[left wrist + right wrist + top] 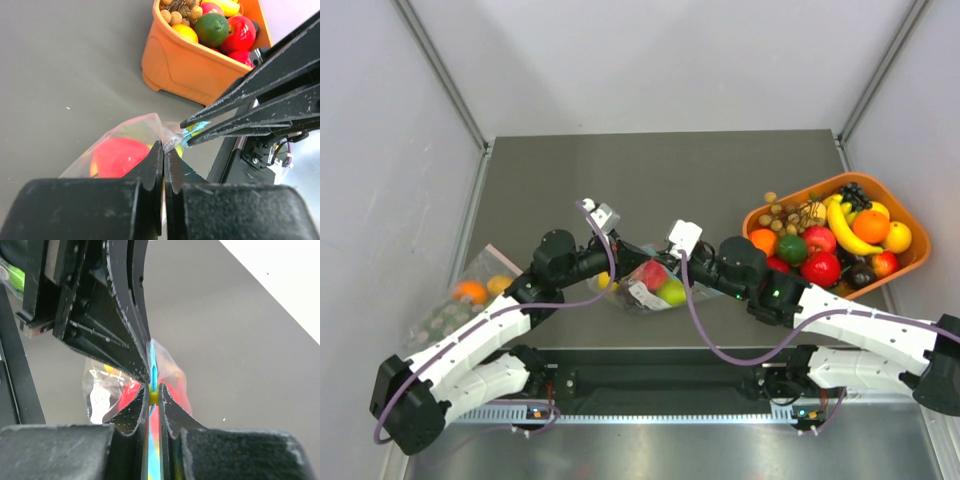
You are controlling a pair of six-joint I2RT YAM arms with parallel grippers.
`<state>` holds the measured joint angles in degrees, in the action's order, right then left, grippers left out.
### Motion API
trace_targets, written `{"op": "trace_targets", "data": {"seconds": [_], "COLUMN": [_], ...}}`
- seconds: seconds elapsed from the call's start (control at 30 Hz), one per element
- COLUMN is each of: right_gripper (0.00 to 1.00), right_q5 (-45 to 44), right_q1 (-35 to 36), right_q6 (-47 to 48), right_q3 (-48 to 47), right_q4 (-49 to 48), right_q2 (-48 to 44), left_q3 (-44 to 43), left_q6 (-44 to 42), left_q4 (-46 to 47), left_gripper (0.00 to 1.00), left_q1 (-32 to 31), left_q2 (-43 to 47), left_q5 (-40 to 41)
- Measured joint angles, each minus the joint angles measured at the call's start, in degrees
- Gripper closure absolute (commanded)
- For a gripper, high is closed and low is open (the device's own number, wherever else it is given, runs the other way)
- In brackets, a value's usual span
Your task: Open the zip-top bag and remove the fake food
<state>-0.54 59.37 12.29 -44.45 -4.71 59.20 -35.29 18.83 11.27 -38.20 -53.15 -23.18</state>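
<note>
The zip-top bag (642, 296) hangs above the table near its front edge between my two grippers. Through its clear plastic I see the red apple (653, 272) and the lime-green fruit (672, 292); the grape bunch is hidden. My left gripper (163, 148) is shut on the bag's clear plastic just beside its mouth, with the apple (119, 157) behind it. My right gripper (154, 396) is shut on the teal-blue zip strip (153, 362), with a small yellow piece between its tips. The two grippers' tips nearly touch, also in the top view: left (617, 277), right (686, 281).
An orange basket (757, 216) full of fake fruit stands at the right, also in the left wrist view (190, 75). A second clear bag (460, 300) with a pinkish edge strip and fruit inside lies at the left edge.
</note>
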Motion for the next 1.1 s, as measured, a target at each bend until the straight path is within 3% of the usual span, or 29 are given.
{"op": "trace_targets", "data": {"seconds": [0.7, 1.1], "right_gripper": [1.00, 1.00], "right_q5": [-5.66, -8.13], "right_q1": [0.11, 0.92], "right_q6": [-2.43, -8.50], "right_q3": [5.29, 5.99], "right_q4": [3.26, 13.14], "right_q2": [-4.98, -11.47], "left_q3": [-2.34, -4.09], "left_q6": [2.03, 0.31], "left_q4": [-1.11, -4.42], "left_gripper": [1.00, 1.00], "left_q1": [6.32, 7.56], "left_q2": [1.01, 1.90], "left_q5": [1.90, 11.41]}}
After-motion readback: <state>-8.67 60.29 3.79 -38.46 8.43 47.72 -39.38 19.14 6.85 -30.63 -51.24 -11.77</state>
